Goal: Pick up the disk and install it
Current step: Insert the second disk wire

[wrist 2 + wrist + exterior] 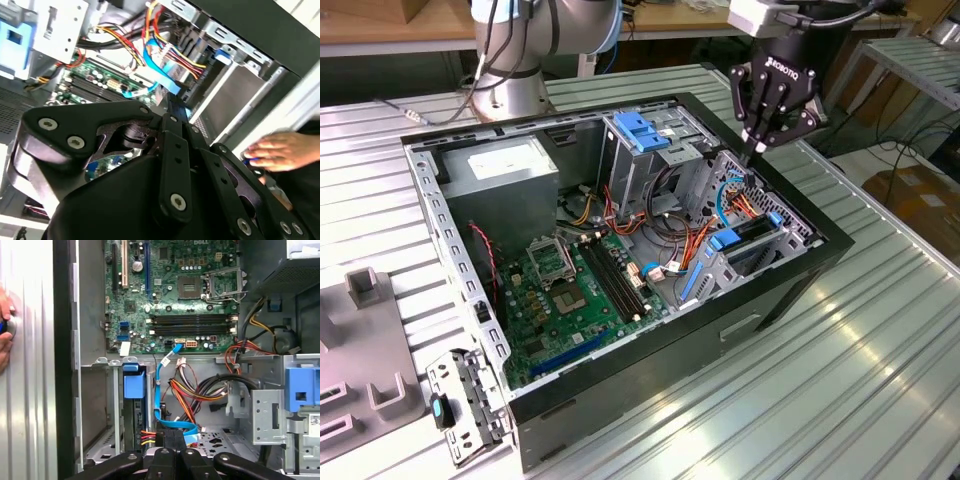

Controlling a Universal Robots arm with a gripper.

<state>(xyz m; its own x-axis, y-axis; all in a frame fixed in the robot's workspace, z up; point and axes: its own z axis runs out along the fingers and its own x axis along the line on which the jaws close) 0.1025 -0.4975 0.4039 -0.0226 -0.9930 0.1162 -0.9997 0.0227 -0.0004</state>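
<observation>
Disk (pixel 752 240) seated in case bay, claw (pixel 757 150) just above it

A ribbed silvery metal table (pixel 880 340) carried an open black computer case (pixel 620 250), a grey, possibly plastic, fixture block (pixel 365 350) and a loose perforated bracket (pixel 460 405).

The motherboard (pixel 565 295) is green with a dark-blue slot (pixel 565 352). The case (pixel 650 385) is black outside, its cage (pixel 650 150) grey metal with a light-blue latch (pixel 640 130). Cables (pixel 187 392) run red, orange, yellow and black.
</observation>
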